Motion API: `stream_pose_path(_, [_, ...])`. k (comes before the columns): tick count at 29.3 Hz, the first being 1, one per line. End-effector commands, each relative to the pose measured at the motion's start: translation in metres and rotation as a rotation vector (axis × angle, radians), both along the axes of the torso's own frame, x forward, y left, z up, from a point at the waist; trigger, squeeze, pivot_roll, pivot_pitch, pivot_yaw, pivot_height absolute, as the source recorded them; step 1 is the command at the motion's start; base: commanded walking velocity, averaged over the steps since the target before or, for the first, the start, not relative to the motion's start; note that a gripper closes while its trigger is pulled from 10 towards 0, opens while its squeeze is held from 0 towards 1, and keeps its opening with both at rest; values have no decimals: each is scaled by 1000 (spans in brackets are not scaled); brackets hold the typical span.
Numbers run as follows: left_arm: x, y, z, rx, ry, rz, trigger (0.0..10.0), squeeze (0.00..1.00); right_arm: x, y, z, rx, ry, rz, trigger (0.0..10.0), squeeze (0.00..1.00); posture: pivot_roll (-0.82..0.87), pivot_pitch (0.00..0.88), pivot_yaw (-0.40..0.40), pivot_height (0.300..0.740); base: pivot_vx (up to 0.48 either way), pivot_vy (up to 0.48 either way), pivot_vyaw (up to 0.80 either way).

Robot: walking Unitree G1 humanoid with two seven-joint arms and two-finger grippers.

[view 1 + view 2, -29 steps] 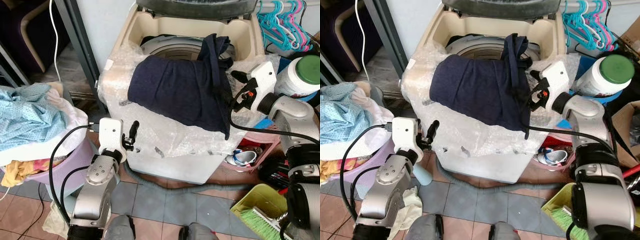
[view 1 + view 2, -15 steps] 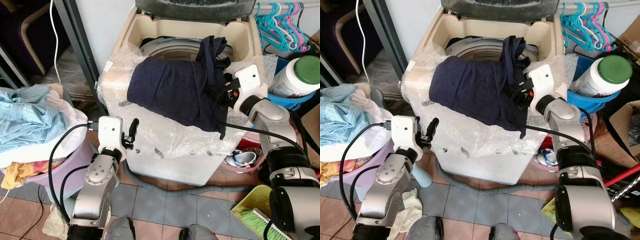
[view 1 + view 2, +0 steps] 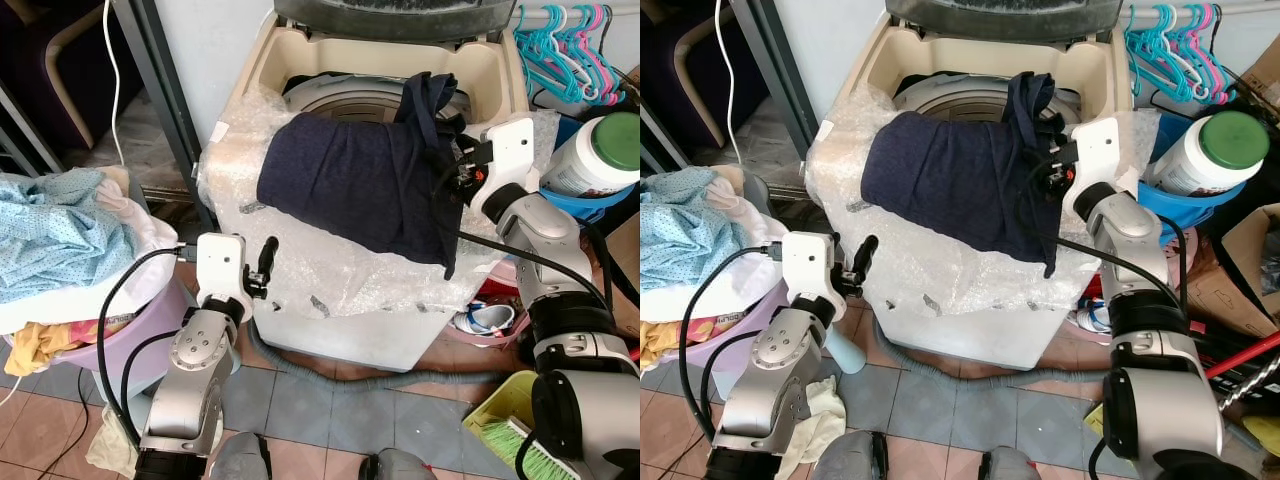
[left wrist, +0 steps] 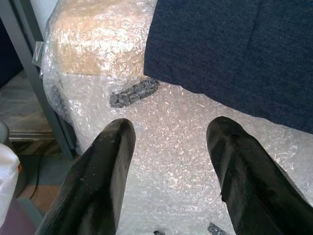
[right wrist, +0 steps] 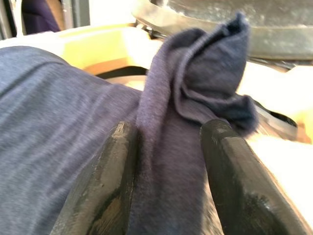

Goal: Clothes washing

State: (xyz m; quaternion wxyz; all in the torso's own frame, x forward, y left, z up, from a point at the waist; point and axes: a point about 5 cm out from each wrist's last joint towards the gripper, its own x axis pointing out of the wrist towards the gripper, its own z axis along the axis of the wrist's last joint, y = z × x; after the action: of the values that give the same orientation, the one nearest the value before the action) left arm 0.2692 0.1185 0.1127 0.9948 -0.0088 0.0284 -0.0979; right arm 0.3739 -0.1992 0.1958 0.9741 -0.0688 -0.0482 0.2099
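The navy garment (image 3: 365, 180) lay draped over the bubble-wrapped front rim of the top-loading washing machine (image 3: 300, 270), its lid up, with most of the cloth spread toward the robot's left and one bunched fold rising at its right end, just at the edge of the open drum (image 3: 340, 98). That fold ran up and back toward the tub, so the way into the drum lay ahead of the right gripper (image 5: 168, 161), by far the nearer of the two. Its fingers (image 5: 105, 181) stood partly apart with the raised fold lying between them, a gap showing between the cloth and the right finger, so they were not pinching it. The left gripper (image 4: 168, 161) hung low before the machine's front, spread wide and holding nothing, the garment's lower hem beyond its tips. Judging by this, lifting the fold and carrying it over the rim fell to the right arm.
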Motion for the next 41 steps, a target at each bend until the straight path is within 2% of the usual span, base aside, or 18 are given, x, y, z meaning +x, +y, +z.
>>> stream_pose_path(1, [-1, 0, -3, -1, 8, -3, 10000, 0, -1, 5, -1, -6, 9, 33, 0, 0, -28, 37, 14, 740, 0, 0, 0])
stream_pose_path(6, [0, 0, -2, -12, 10, 1, 10000, 0, -6, 14, -14, -40, 82, 113, 0, 0, -27, 38, 11, 740, 71, 0, 0])
stream_pose_path(8, [0, -1, -2, -11, 8, -2, 10000, 0, -7, 14, -23, -82, 125, 111, 0, 0, -26, 40, 9, 740, 0, 0, 0])
stream_pose_path(13, [-1, -1, -3, -10, 10, 1, 10000, 0, -7, 13, -28, -134, 143, 89, 0, 0, -25, 42, 5, 740, 0, 0, 0])
stream_pose_path(19, [-1, -1, -3, -10, 10, 6, 10000, 0, 1, 10, -17, -72, 96, 2, 0, 0, -26, 43, 4, 740, 0, 0, 0])
stream_pose_path(22, [-1, -2, -4, -11, 11, 2, 10000, 0, 14, 16, 9, -45, 8, -29, 0, 0, -30, 45, 4, 740, 0, 0, 0])
stream_pose_path(24, [-1, -2, -4, -11, 11, 1, 10000, 0, 16, 18, 13, -44, -1, -24, 0, 0, -31, 45, 4, 740, 0, 0, 0])
stream_pose_path(27, [-1, -4, -4, -11, 12, -1, 10000, 0, 30, 29, 43, -59, -60, -8, 0, 0, -31, 49, -1, 740, 0, 0, 0])
stream_pose_path(28, [-1, -4, -4, -11, 12, 0, 10000, 0, 37, 34, 66, -70, -107, -28, 0, 0, -25, 49, -7, 740, 0, 0, 0])
stream_pose_path(31, [-2, -2, -4, -10, 13, 15, 10000, 0, 43, 42, 107, -60, -211, -65, 0, 0, -19, 50, -13, 740, 0, 0, 0])
stream_pose_path(33, [-2, -1, -4, -10, 13, 20, 10000, 0, 45, 43, 121, -52, -249, -86, 0, 0, -17, 49, -16, 740, 0, 0, 0])
stream_pose_path(34, [-2, -1, -5, -11, 13, 22, 10000, 0, 44, 46, 143, -24, -317, -107, 0, 0, -9, 48, -20, 740, 0, 0, 0])
stream_pose_path(35, [-2, -1, -4, -11, 12, 22, 10000, 0, 44, 47, 152, -40, -353, -125, 1569, 0, -6, 47, -21, 740, 0, 0, 0])
stream_pose_path(36, [-3, -1, -4, -11, 11, 23, 10000, 0, 43, 48, 158, -54, -375, -137, 1569, 0, -6, 47, -21, 740, 0, 0, 0])
stream_pose_path(37, [-3, -1, -4, -12, 10, 24, 10000, 0, 43, 48, 161, -95, -397, -159, 10000, 0, 1, 44, -24, 740, 0, 0, 0])
stream_pose_path(38, [-3, -1, -4, -13, 7, 30, 10000, 0, 44, 49, 163, -147, -415, -182, 10000, 1000, 5, 42, -27, 740, 0, 0, 0])
stream_pose_path(39, [-3, -1, -4, -13, 7, 30, 10000, 0, 44, 49, 163, -147, -415, -182, 10000, 1000, 5, 42, -27, 740, 0, 0, 0])
stream_pose_path(41, [-3, 1, -4, -12, 7, 39, 10000, 0, 44, 47, 162, -226, -430, -217, 10000, 1000, 8, 39, -29, 740, 0, 0, 0])
